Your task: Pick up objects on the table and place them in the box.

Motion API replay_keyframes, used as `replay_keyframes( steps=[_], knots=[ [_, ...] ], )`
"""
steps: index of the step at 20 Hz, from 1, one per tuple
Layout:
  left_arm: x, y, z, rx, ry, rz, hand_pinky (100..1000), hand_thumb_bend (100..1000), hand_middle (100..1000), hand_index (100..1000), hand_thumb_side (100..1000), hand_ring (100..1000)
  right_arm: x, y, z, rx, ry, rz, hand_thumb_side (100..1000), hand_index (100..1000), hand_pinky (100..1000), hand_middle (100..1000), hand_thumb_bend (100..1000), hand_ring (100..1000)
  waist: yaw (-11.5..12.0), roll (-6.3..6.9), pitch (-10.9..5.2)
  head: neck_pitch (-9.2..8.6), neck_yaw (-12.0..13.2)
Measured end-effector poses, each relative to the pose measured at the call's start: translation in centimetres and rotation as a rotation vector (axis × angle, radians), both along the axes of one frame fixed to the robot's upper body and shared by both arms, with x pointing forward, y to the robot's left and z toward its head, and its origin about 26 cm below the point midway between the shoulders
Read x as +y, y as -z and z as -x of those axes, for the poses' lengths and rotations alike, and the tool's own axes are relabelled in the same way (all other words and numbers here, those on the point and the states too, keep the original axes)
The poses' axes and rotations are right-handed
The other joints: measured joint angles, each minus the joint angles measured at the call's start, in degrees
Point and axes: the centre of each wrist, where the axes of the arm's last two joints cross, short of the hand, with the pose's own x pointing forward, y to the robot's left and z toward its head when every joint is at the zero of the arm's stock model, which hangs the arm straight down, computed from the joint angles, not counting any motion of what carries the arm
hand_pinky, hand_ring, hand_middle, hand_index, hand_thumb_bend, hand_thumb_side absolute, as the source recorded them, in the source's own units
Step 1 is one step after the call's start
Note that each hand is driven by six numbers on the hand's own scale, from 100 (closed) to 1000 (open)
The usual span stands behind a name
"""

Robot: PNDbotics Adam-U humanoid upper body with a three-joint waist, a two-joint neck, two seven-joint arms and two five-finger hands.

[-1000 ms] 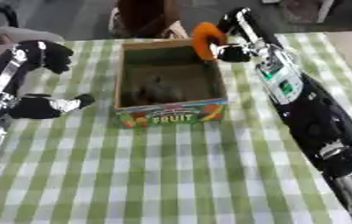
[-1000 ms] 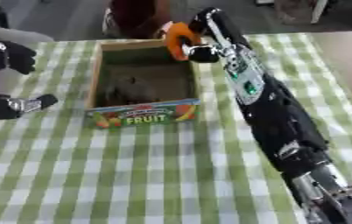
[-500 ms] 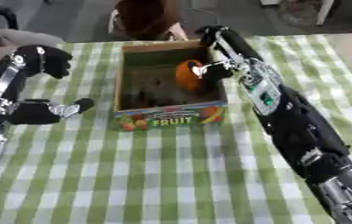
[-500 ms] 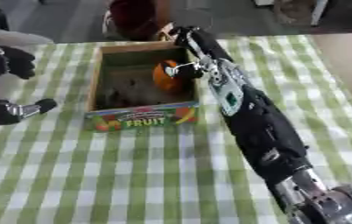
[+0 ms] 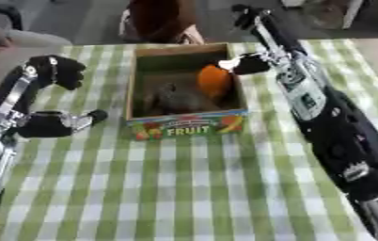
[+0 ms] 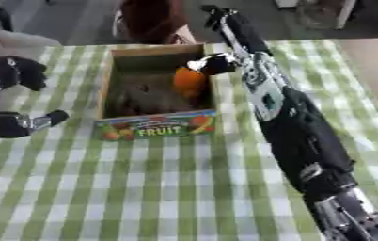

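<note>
Green-checked tablecloth [image 5: 200, 188] underneath

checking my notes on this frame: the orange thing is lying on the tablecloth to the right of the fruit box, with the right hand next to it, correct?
Not quite. The orange object is inside the fruit box, against its right wall, not on the tablecloth. The left eye view shows it within the box walls. The right hand is indeed next to it, at the box's right rim.
</note>
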Motion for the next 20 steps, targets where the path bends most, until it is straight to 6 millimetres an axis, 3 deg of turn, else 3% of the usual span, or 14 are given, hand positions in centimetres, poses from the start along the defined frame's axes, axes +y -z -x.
replay_keyframes(
  steps=[5, 8, 11, 20],
  knots=[
    [0.4, 0.6, 0.2, 0.01, -0.031, 0.026, 605, 664, 548, 706, 100, 582, -4.4, -1.0, 2.6, -0.025, 0.035, -0.147, 199, 881, 671, 647, 513, 701, -1.2, -0.12, 0.0, 0.39, 1.3],
    [0.7, 0.9, 0.3, 0.016, -0.05, 0.04, 602, 657, 550, 706, 100, 582, -6.9, -0.3, 4.4, -0.002, 0.041, -0.23, 131, 856, 672, 650, 393, 706, -1.7, -0.13, 0.07, 0.39, 2.0],
    [0.9, 1.2, 0.3, 0.019, -0.073, 0.06, 601, 647, 550, 706, 100, 583, -9.0, 0.7, 6.2, 0.021, 0.042, -0.29, 122, 852, 672, 651, 354, 708, -2.4, -0.12, 0.34, 0.41, 2.5],
    [1.8, 3.0, 1.0, 0.063, -0.158, 0.162, 592, 561, 546, 707, 157, 577, -12.1, 4.0, 10.0, 0.072, 0.071, -0.421, 124, 767, 662, 622, 294, 691, -3.2, -0.34, 0.42, 0.65, 3.6]
  ],
)
